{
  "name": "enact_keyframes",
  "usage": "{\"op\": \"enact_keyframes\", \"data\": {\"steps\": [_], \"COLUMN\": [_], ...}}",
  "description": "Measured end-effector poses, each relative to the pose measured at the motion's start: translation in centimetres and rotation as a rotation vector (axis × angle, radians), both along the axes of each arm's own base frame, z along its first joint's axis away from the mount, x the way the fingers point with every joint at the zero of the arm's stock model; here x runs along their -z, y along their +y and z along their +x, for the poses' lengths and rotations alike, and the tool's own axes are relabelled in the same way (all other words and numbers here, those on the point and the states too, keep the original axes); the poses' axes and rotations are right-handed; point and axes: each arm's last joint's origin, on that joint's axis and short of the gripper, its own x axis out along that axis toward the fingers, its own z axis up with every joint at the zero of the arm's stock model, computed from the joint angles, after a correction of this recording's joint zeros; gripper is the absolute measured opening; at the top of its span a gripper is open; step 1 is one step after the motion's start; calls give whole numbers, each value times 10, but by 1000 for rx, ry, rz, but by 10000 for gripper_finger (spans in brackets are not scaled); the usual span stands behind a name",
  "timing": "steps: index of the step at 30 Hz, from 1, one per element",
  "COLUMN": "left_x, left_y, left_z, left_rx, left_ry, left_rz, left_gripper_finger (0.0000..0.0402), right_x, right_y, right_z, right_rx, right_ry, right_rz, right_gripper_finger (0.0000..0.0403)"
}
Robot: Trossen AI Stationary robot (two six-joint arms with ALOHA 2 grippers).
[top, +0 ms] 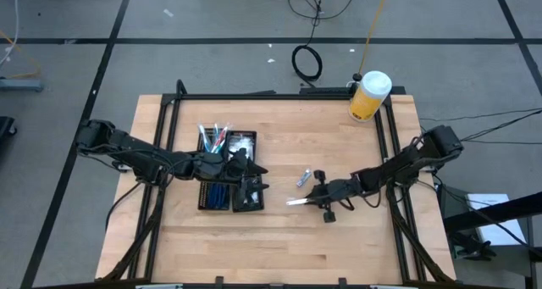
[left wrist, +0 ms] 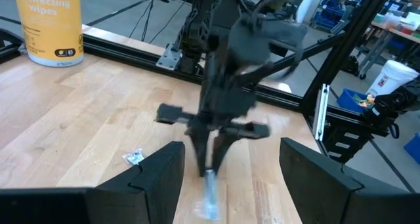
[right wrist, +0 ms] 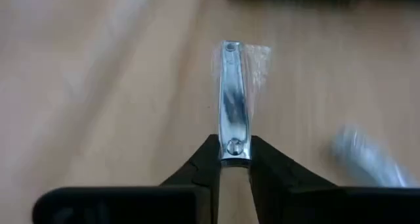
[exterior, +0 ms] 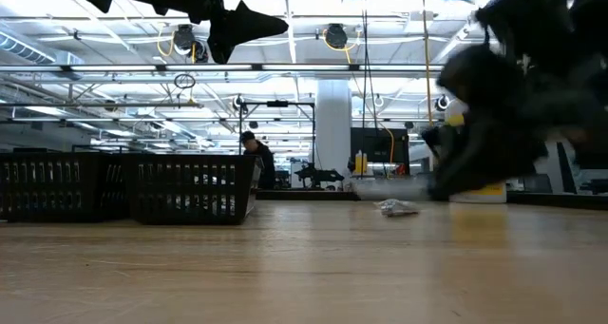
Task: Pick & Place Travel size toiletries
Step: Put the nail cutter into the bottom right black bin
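A silvery nail clipper in a clear wrapper point(right wrist: 233, 99) is held up off the wooden table right of centre, and my right gripper point(right wrist: 234, 159) is shut on its near end. In the high view this clipper point(top: 296, 202) points toward the table's left. A second small clear packet point(top: 303, 179) lies flat on the wood just beyond it. The black tray point(top: 222, 197) on the left holds sticks and blue pieces. My left gripper point(top: 254, 184) hovers open over the tray's right side, holding nothing. My right gripper pinches the clipper's riveted end point(right wrist: 234, 147) between its two fingertips point(right wrist: 205, 163), one on each long edge. The fingers come slanting down from the table's right and lie along the clipper. Its free end point(right wrist: 230, 50) points away toward the tray; it is off the wood.
A big yellow jar with a white lid point(top: 369, 96) stands at the far right corner. Black frame rails point(top: 279, 95) run along the table's far and side edges. Bare wood spreads between the tray and the clipper and along the near edge.
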Motion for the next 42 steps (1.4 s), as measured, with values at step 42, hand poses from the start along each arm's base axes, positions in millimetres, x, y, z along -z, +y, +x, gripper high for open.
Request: {"op": "enact_keyframes", "data": {"steps": [42], "left_x": [28], "left_y": [-28], "left_z": [104], "left_rx": [76], "left_ry": [-373], "left_rz": [281], "left_gripper_finger": [246], "right_x": [-87], "right_y": [15], "right_z": [-26], "right_rx": [104], "right_ry": [-844], "right_rz": [67], "right_gripper_finger": [43]}}
